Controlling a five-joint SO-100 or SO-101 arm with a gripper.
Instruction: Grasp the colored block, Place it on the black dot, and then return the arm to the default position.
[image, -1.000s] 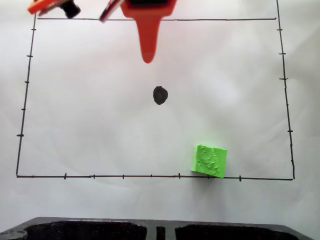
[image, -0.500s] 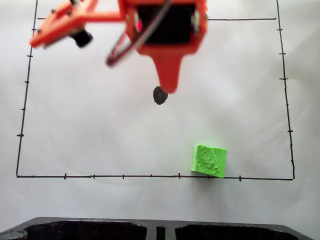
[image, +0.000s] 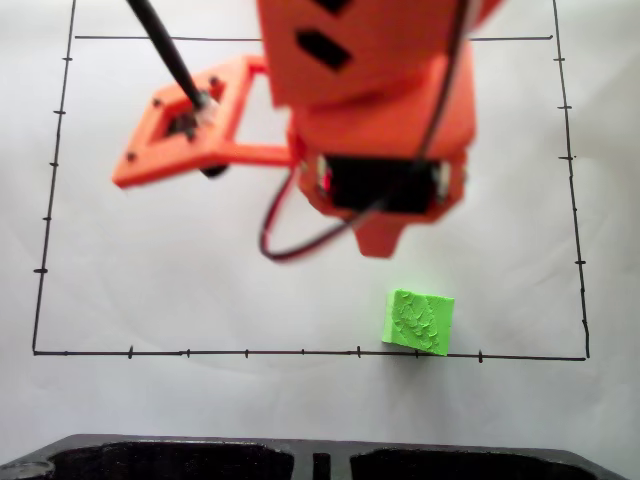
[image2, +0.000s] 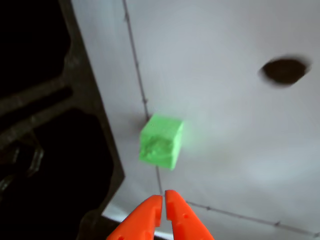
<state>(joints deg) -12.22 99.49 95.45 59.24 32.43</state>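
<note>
The colored block (image: 418, 322), a lime-green cube, rests on the white paper just above the lower border line, right of centre in the fixed view. The orange arm (image: 370, 90) hangs over the middle of the sheet and hides the black dot there. Its pointed finger (image: 383, 245) ends a short way above and left of the block. In the wrist view my gripper (image2: 163, 199) is shut with nothing between its orange tips. The block (image2: 160, 140) lies a little beyond them. The black dot (image2: 284, 70) sits bare at the upper right, well apart from the block.
A thin black border (image: 300, 352) with tick marks frames the paper. A black moulded tray (image: 320, 462) runs along the near edge, and shows as a dark frame (image2: 95, 130) left of the block in the wrist view. The orange camera bracket (image: 190, 130) juts out left with a black cable.
The arm has swung from the top edge down the fixed view, past the black dot, and now covers it. The block has not moved.
</note>
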